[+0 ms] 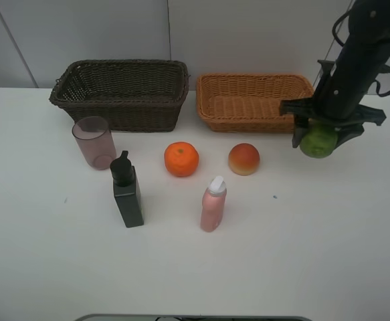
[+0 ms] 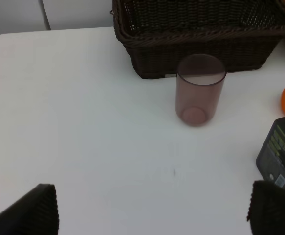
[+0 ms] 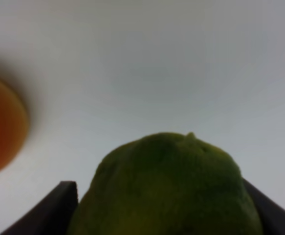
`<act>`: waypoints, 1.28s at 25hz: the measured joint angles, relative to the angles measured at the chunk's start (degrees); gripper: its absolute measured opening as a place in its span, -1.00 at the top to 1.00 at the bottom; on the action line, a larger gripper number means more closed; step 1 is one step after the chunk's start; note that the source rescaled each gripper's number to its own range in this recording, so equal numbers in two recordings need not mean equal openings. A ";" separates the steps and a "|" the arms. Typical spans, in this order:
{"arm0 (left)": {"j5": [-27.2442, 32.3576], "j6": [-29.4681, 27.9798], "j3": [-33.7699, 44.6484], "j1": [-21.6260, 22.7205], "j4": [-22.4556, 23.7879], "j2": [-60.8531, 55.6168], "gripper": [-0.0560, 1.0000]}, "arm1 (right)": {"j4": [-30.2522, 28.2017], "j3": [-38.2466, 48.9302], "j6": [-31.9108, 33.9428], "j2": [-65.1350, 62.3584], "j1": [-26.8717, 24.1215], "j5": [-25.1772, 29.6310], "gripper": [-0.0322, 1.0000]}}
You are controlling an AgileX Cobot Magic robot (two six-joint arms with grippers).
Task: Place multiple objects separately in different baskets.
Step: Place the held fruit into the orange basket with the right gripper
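Near the tabletop's far right edge, the right gripper [image 1: 320,140] clamped a smooth round green fruit [image 1: 317,144] that might slip loose short of the orange-tan wicker basket [image 1: 248,78].

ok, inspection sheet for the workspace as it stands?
Surface: white table, two small dark specks.
Job's things: dark brown wicker basket and light orange wicker basket at the back, nothing seen inside; translucent mauve cup, dark square pump bottle, orange tangerine, orange-yellow peach and pink white-capped bottle stand apart on the table; green round fruit is gripped near the orange basket's right end.
Clutter: nothing seen.
Grippers: left gripper open, empty; right gripper shut on the green round fruit.
Cables: dark cables along the right arm.
Surroundings: pale wall panels.
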 joint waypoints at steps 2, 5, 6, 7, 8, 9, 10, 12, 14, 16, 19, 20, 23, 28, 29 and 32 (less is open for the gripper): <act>0.00 0.00 0.00 0.00 0.00 0.00 -1.00 | -0.37 -4.65 -2.45 0.00 0.24 0.74 0.02; 0.00 0.00 0.00 0.00 0.00 0.00 -1.00 | -0.63 -10.64 -4.39 0.57 0.47 -0.56 0.02; 0.00 0.00 0.00 0.00 0.00 0.00 -1.00 | -0.75 -12.96 -5.07 1.38 0.46 -0.95 0.02; 0.00 0.00 0.00 0.00 0.00 0.00 -1.00 | -1.04 -15.05 -5.76 2.32 0.46 -1.26 0.02; 0.00 0.00 0.00 0.00 0.00 0.00 -1.00 | -1.24 -17.65 -6.46 3.80 0.46 -1.25 0.02; 0.00 0.00 0.00 0.00 0.00 0.00 -1.00 | -1.49 -20.27 -7.20 5.52 0.46 -1.16 0.02; 0.00 0.00 0.00 0.00 0.00 0.00 -1.00 | -1.77 -22.44 -7.77 7.06 0.46 -1.18 0.02; 0.00 0.00 0.00 0.00 0.00 0.00 -1.00 | -2.20 -27.48 -9.26 10.93 0.46 -1.06 0.02; 0.00 0.00 0.00 0.00 0.00 0.00 -1.00 | -2.47 -31.79 -10.74 14.29 0.46 -0.94 0.02; 0.00 0.00 0.00 0.00 0.00 0.00 -1.00 | -2.54 -36.08 -12.24 17.59 0.46 -0.80 0.02; 0.00 0.00 0.00 0.00 0.00 0.00 -1.00 | -2.99 -40.89 -13.18 21.58 0.46 -0.74 0.02; 0.00 0.00 0.00 0.00 0.00 0.00 -1.00 | -3.18 -42.11 -13.23 22.91 0.46 -0.78 0.02; 0.00 0.00 0.00 0.00 0.00 0.00 -1.00 | -3.40 -43.88 -13.35 26.04 0.46 -1.23 0.02; 0.00 0.00 0.00 0.00 0.00 0.00 -1.00 | -3.46 -44.03 -13.35 29.17 0.46 -1.68 0.02; 0.00 0.00 0.00 0.00 0.00 0.00 -1.00 | -3.46 -44.03 -13.35 29.56 0.46 -1.68 0.02; 0.00 0.00 0.00 0.00 0.00 0.00 -1.00 | -3.46 -44.03 -13.35 30.51 0.70 -2.27 0.02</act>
